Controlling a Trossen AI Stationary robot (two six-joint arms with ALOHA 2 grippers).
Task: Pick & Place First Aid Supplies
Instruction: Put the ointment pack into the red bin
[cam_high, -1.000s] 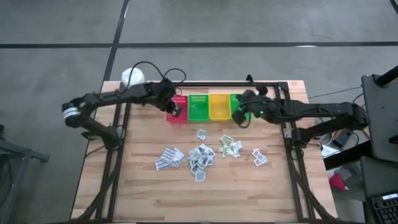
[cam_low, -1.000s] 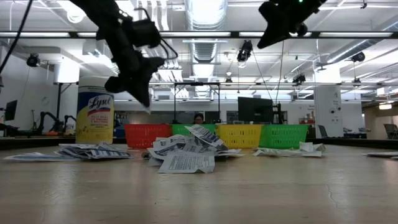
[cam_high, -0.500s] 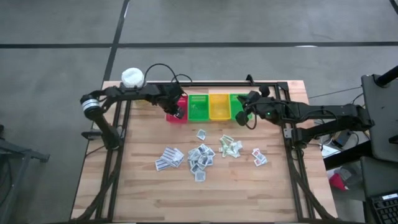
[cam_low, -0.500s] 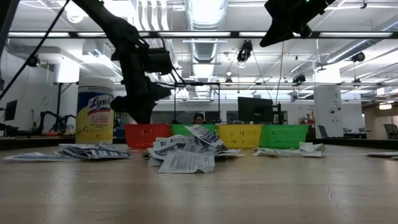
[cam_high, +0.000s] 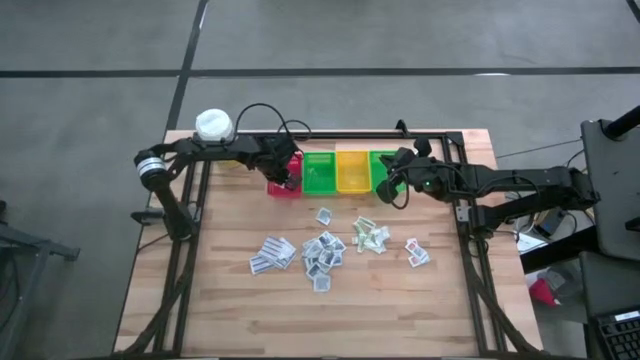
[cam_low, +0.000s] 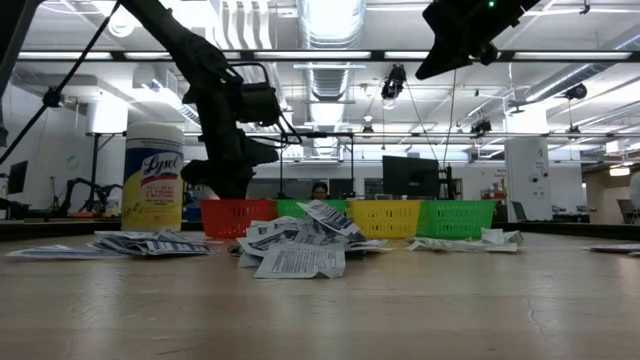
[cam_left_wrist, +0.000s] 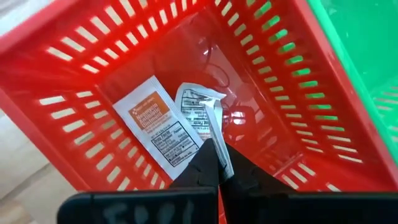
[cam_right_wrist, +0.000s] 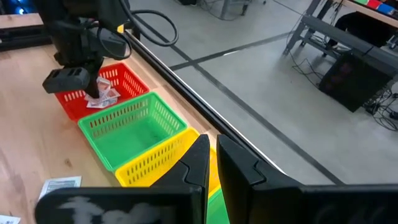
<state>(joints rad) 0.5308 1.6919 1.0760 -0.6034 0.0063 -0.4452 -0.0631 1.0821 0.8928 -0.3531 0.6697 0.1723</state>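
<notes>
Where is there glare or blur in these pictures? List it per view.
Low view: bright ceiling lights backlight both arms into silhouettes; the table foreground is soft. Left wrist view: a shiny highlight on the red bin floor near the sachet in the left gripper. High view: even light.

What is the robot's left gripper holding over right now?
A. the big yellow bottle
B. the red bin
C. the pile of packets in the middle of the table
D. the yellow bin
B: the left gripper pinches a white packet right above the red bin, where other packets already lie on the bottom.
</notes>
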